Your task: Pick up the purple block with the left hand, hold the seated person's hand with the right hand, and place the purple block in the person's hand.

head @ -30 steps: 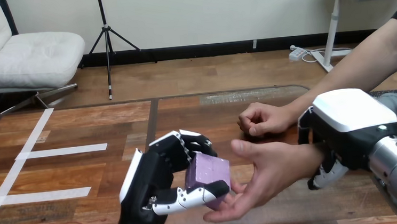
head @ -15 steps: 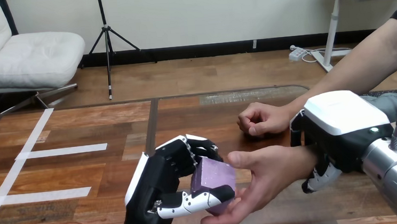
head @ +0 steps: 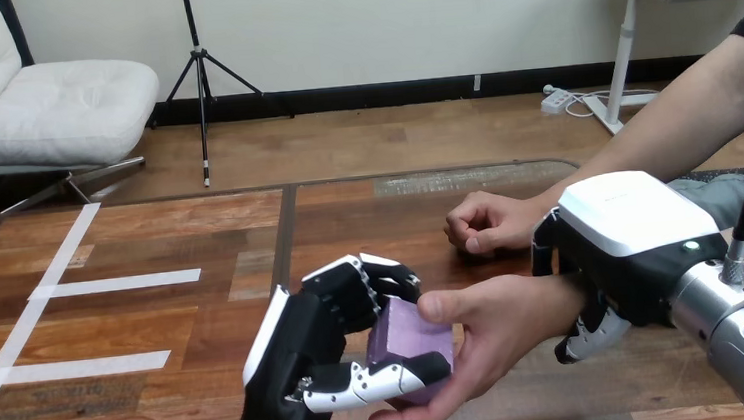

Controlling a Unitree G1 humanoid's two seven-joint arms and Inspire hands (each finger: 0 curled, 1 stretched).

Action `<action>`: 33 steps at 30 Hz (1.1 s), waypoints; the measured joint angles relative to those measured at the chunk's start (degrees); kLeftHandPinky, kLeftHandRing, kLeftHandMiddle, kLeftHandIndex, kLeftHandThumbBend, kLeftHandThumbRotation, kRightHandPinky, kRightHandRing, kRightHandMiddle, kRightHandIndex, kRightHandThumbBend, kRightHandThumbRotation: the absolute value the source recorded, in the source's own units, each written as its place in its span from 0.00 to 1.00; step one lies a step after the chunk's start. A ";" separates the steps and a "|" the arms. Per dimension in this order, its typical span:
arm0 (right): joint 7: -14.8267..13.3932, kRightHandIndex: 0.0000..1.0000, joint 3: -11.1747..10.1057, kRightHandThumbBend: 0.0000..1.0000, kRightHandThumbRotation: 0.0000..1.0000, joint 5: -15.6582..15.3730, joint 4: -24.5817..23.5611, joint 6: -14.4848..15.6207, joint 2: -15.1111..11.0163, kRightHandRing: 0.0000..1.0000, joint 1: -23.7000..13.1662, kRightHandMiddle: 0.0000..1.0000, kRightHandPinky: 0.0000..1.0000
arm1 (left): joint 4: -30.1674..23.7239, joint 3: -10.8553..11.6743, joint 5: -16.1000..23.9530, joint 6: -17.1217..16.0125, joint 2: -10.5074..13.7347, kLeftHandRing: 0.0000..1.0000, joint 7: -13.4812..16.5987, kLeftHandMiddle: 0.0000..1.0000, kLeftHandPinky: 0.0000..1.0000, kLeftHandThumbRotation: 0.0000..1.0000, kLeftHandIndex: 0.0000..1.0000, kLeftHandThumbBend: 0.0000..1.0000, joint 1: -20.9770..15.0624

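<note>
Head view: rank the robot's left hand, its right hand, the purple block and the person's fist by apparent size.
1. Right hand and left hand: they look alike, so no ranking.
2. Person's fist and purple block: close; the block is partly covered by fingers, so unsure.

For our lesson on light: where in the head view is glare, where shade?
Head view: bright sheen atop the right hand; purple block darker on its left face; wooden table shaded beneath the person's cupped hand.

Purple block (head: 410,333), brown table (head: 179,225), white tape stripes (head: 118,283)
</note>
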 measured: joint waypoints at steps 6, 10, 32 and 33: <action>-0.26 0.51 0.02 0.80 0.00 -0.07 0.00 -0.58 0.02 0.43 0.00 0.50 0.36 | -0.38 -0.44 0.14 0.03 -0.09 0.45 -0.05 0.51 0.40 0.08 0.53 0.85 0.64; -0.45 0.51 0.05 0.81 0.00 -0.06 0.00 -1.08 0.02 0.43 0.00 0.50 0.36 | -0.52 -0.91 0.10 0.33 -0.25 0.45 -0.35 0.51 0.39 0.07 0.53 0.86 1.09; -1.02 0.50 0.07 0.80 0.00 0.14 0.00 -2.31 0.04 0.42 0.03 0.48 0.35 | -1.67 -2.12 -0.51 2.93 -0.99 0.45 -1.48 0.50 0.39 0.09 0.53 0.87 3.06; -1.04 0.50 0.07 0.80 0.00 0.21 0.00 -2.34 0.05 0.42 0.03 0.48 0.35 | -1.67 -2.12 -0.51 2.93 -1.04 0.45 -1.48 0.50 0.39 0.09 0.53 0.87 3.14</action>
